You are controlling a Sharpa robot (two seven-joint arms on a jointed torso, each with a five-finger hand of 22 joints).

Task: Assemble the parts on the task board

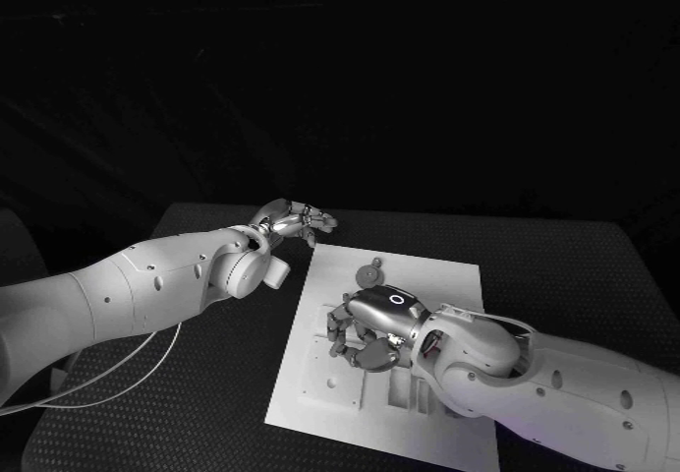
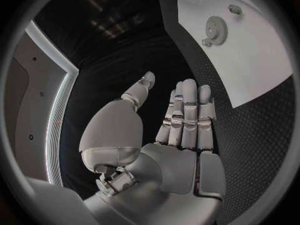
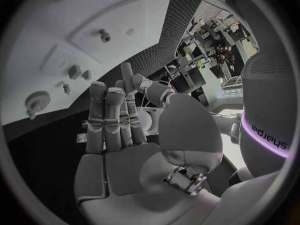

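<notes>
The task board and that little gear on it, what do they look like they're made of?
The task board looks like matte white plastic or painted sheet: flat, even, no glare. The gear looks like moulded plastic with fine teeth around its rim, grey here, though metal cannot be ruled out.

Two white, smooth-shelled arms end in silver segmented hands — left hand (image 1: 291, 221), right hand (image 1: 371, 329) — thin pale cables trailing under the left arm.
</notes>
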